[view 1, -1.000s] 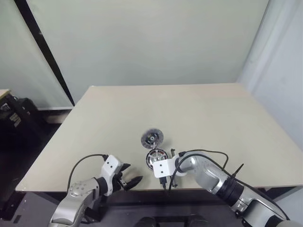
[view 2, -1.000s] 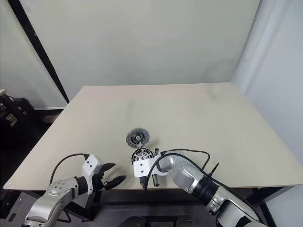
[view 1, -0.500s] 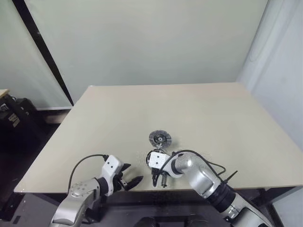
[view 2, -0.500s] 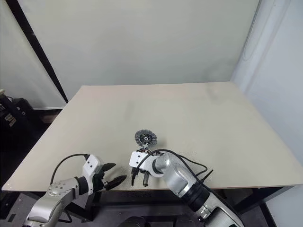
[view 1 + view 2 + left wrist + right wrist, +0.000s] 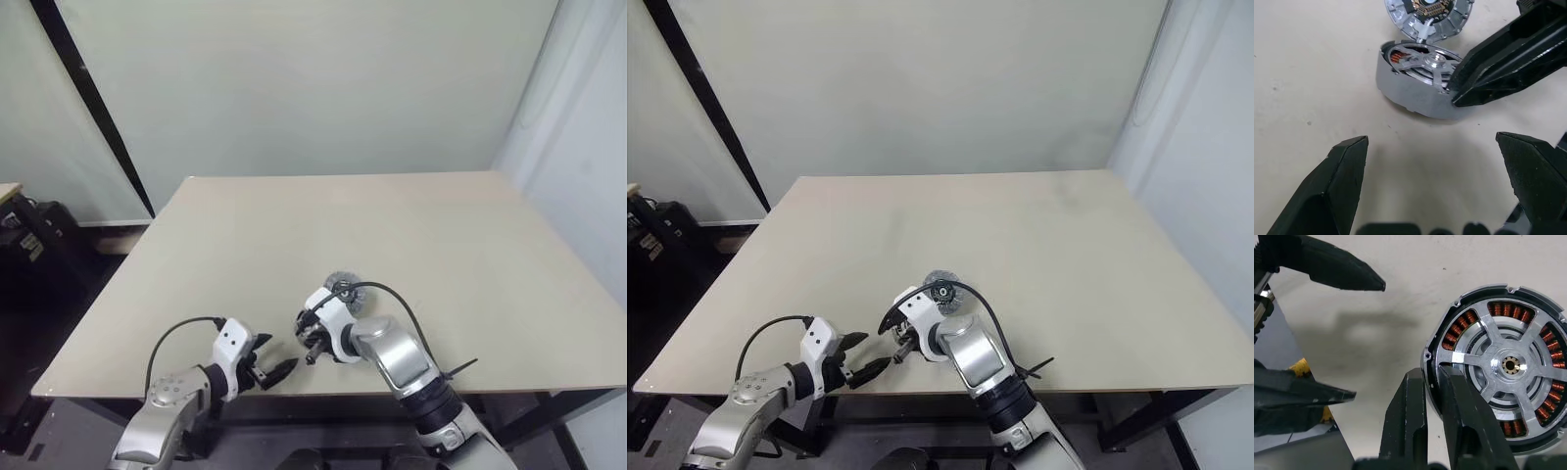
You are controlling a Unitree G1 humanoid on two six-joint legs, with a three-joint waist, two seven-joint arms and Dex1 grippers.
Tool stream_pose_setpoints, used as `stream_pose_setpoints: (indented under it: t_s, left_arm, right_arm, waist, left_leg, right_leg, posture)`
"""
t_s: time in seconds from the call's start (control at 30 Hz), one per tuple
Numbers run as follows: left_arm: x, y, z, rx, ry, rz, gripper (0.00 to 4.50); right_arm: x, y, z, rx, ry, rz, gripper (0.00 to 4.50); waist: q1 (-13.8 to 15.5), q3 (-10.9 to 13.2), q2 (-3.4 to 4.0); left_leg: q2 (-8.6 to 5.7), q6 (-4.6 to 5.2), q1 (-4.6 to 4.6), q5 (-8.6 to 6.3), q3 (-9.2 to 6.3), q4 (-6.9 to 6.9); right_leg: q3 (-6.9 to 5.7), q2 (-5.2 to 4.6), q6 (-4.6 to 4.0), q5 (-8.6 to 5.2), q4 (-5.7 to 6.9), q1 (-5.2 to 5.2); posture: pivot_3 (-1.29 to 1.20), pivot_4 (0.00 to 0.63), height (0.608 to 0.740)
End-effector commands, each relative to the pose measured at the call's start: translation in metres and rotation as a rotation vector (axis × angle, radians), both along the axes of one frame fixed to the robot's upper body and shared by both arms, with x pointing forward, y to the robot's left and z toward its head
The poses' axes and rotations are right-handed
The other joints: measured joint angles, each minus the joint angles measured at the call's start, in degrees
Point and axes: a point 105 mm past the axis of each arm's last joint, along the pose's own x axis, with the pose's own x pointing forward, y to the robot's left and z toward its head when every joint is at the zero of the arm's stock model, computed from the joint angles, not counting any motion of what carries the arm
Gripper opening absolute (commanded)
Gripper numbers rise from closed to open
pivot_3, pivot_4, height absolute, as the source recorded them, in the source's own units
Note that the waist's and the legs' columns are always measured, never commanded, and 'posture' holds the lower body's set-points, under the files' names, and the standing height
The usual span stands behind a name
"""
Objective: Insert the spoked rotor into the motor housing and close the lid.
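Rotor seating check. Spoked rotor (image 5: 1506, 364) sits inside the motor housing (image 5: 1415, 93), copper windings showing between its spokes, near the front edge of the table (image 5: 470, 255). Right gripper (image 5: 1432, 382) has its fingers slightly apart, gripping the housing's near rim. Left gripper (image 5: 1437, 164) hovers just in front of the housing, fingers spread wide and empty. Lid (image 5: 1427, 14) lies just behind the housing, apparently touching it, inner face up. Judgement: insertion looks done; the lid step remains. To do it well, steady the housing with the open left gripper, open the right one and draw it clear, then take the lid by its rim, flip it and lower it level, centred on the hub.
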Motion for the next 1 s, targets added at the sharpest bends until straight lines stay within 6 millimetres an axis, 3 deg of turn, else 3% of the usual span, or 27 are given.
stream_pose_setpoints:
  t_s: [0.03, 0.5, 0.77, 1.0]
  left_arm:
    - [0.006, 0.001, 0.009, -0.001, -0.048, 0.003, 4.50]
    - [0.010, 0.009, 0.010, 0.003, -0.059, 0.032, 4.50]
    - [0.008, 0.007, 0.011, -0.003, -0.061, 0.035, 4.50]
    - [0.005, 0.010, 0.010, 0.007, -0.051, 0.043, 4.50]
  right_arm:
    - [0.004, 0.006, 0.022, 0.068, -0.012, -0.019, 0.07]
    - [-0.001, 0.017, 0.012, 0.101, 0.146, -0.150, 0.07]
    - [0.002, 0.020, 0.010, 0.132, 0.144, -0.203, 0.07]
    - [0.008, 0.021, 0.020, 0.175, 0.109, -0.216, 0.07]
  waist:
    - [0.0, 0.0, 0.00]
    - [0.0, 0.0, 0.01]
    - [0.0, 0.0, 0.04]
    - [-0.1, 0.0, 0.04]
  left_leg:
    - [0.00, 0.00, 0.00, 0.00, -0.01, -0.01]
    - [-0.01, -0.02, 0.00, -0.02, -0.02, -0.14]
    - [-0.01, -0.02, 0.05, -0.01, -0.01, -0.13]
    - [0.00, -0.02, 0.05, -0.01, -0.02, -0.12]
  right_leg:
    - [0.00, 0.00, 0.00, 0.00, 0.00, 0.00]
    - [-0.02, -0.01, 0.02, 0.01, -0.03, -0.05]
    - [-0.01, -0.04, -0.09, -0.05, -0.05, 0.04]
    - [-0.01, -0.04, -0.09, -0.06, -0.05, 0.02]
  posture:
    - [0.00, 0.000, 0.740]
    - [0.00, 0.000, 0.740]
    - [0.00, 0.000, 0.740]
    - [0.00, 0.000, 0.740]
